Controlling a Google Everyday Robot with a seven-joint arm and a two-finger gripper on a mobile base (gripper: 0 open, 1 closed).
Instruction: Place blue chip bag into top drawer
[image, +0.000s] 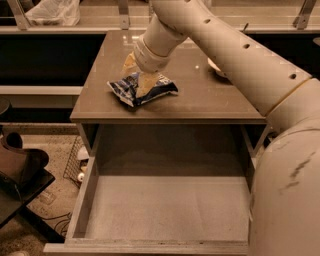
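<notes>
The blue chip bag lies crinkled on the brown cabinet top, near its front left. My gripper is right above the bag, pointing down, with its yellowish fingers apart. One finger rests on the middle of the bag and the other stands just behind the bag's left part. The top drawer is pulled out below the cabinet top, and its flat grey bottom holds nothing. My arm crosses in from the upper right.
A pale bowl sits on the cabinet top, mostly hidden behind my arm. A white plastic bag lies on the counter at the back left. A dark object and a wire basket are on the floor at the left.
</notes>
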